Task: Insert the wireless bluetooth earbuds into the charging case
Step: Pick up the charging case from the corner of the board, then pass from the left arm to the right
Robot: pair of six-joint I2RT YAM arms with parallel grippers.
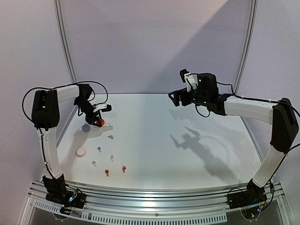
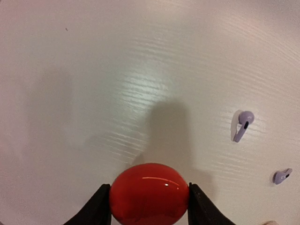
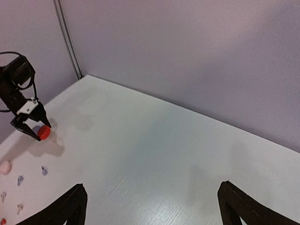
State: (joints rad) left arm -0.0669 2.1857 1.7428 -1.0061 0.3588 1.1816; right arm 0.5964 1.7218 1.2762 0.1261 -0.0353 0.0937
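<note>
At the left of the top view, the left claw [image 1: 97, 117] is clamped on a round red case [image 1: 100, 122], one black finger [image 2: 97, 208] pressed against each side of it. Whether the case touches the white table [image 1: 187, 140] or hangs just above it cannot be told.

The wireless earbuds lie loose on the table, all below the left claw in the frame and none touching it. Nearest is a lilac-grey earbud [image 1: 110, 137], just below and right of the red case. A second lilac-grey earbud [image 1: 99, 149] lies a little lower. In the left wrist view these two appear at the right edge, well off to the side of the clamped case. Lower still lie one white earbud [image 1: 112, 157] and another white earbud [image 1: 94, 163]. Closest to the bottom of the frame are a red earbud [image 1: 107, 172] and a second red earbud [image 1: 124, 168], near each other.

A lilac case [image 1: 86, 127] sits just left of the red case. A pale pink case [image 1: 81, 152] lies further down, left of the earbuds.

The right claw [image 1: 179, 98] hangs high in the upper right half of the frame, well apart from every earbud. Its fingers [image 3: 65, 208] are spread wide and hold nothing.
</note>
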